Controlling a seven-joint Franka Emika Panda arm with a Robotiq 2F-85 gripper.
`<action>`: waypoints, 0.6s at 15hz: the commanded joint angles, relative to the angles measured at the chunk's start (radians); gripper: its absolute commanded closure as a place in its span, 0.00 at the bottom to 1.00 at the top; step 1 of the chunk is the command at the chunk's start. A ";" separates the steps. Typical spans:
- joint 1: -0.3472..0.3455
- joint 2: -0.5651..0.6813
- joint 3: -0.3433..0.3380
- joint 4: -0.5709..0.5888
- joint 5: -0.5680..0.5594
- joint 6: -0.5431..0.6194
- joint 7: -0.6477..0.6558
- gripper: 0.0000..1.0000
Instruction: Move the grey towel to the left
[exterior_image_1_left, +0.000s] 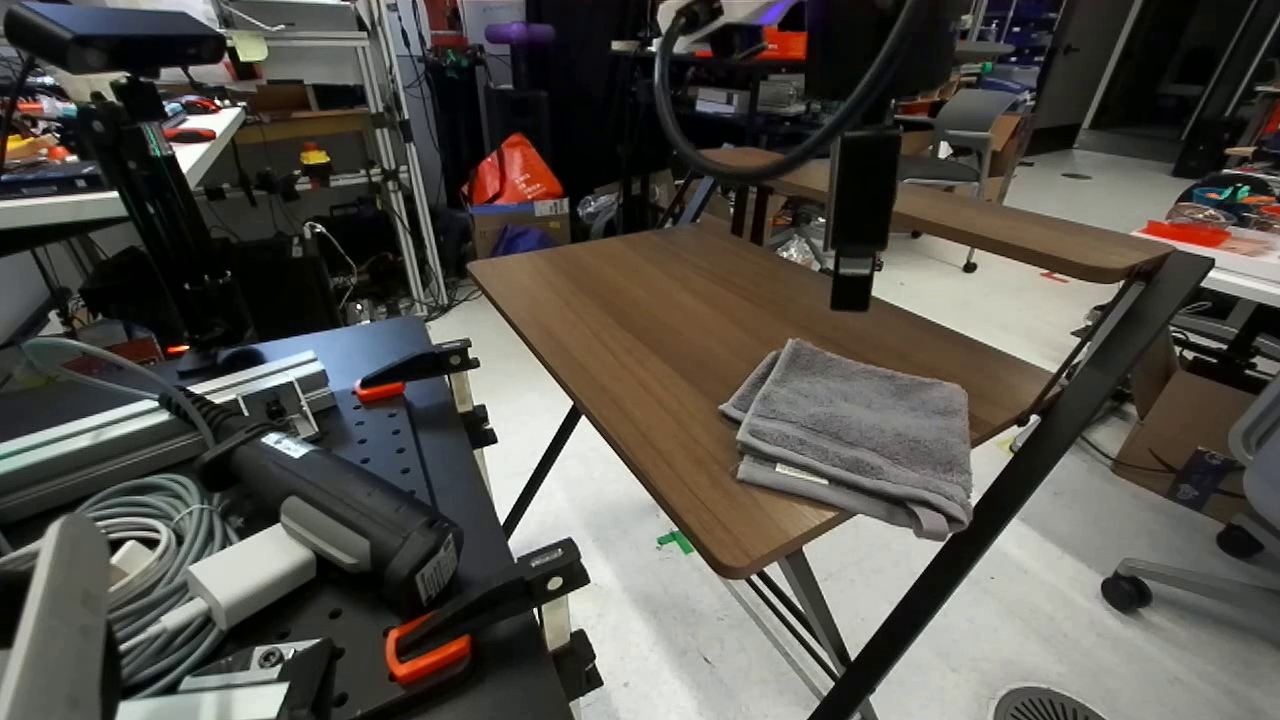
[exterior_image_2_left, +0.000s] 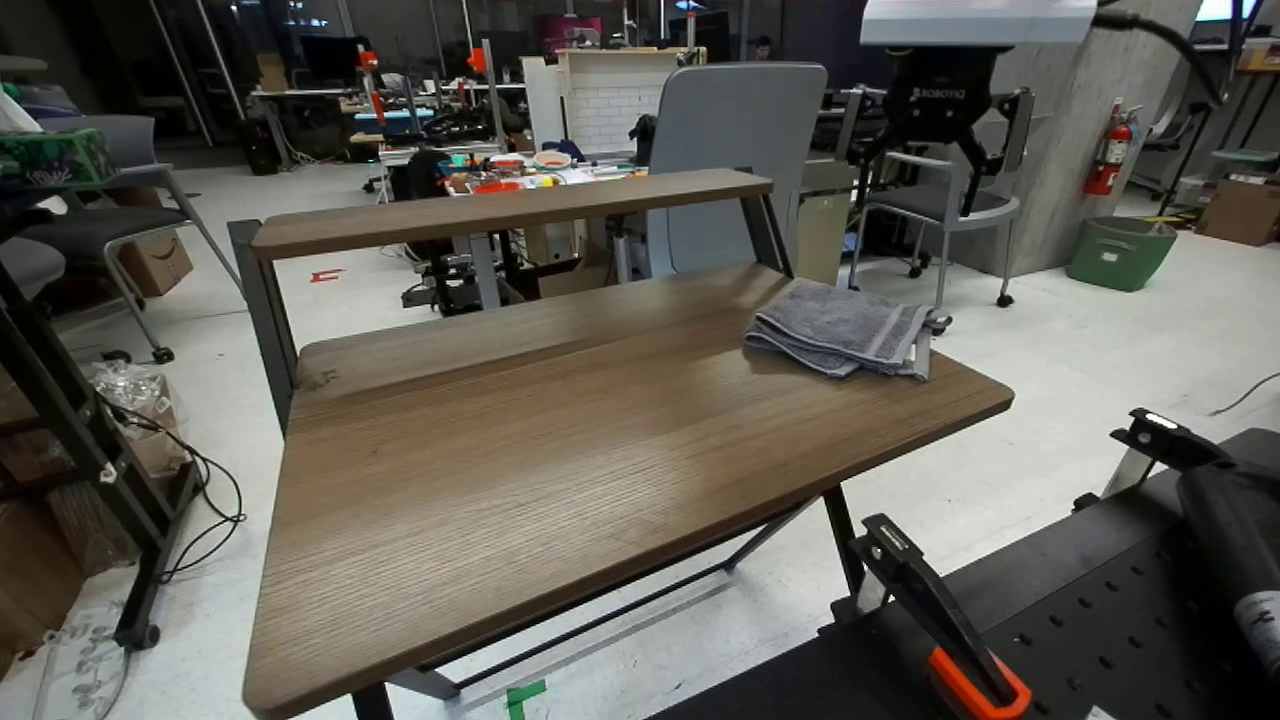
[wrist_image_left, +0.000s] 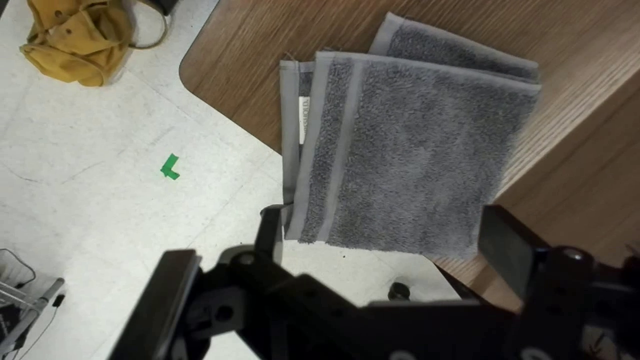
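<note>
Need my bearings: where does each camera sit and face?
In an exterior view: high, nearer the grey towel, looking across the wooden table; gripper edge-on.
In an exterior view: high, farther off, facing the shelf; gripper broadside, open.
Wrist view: on the arm, facing down at the towel; fingers at bottom.
Both exterior views share towel, table, shelf, gripper.

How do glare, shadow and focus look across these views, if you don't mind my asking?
In an exterior view, pale sheen on the brown tabletop and a soft shadow beside the grey towel; in the wrist view, gripper fingers dark and somewhat soft, the towel's pile clearer.
</note>
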 joint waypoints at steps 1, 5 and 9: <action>0.004 0.076 -0.029 0.045 0.018 0.041 0.007 0.00; -0.012 0.156 -0.027 0.084 0.078 0.067 -0.023 0.00; -0.028 0.241 -0.011 0.149 0.163 0.054 -0.053 0.00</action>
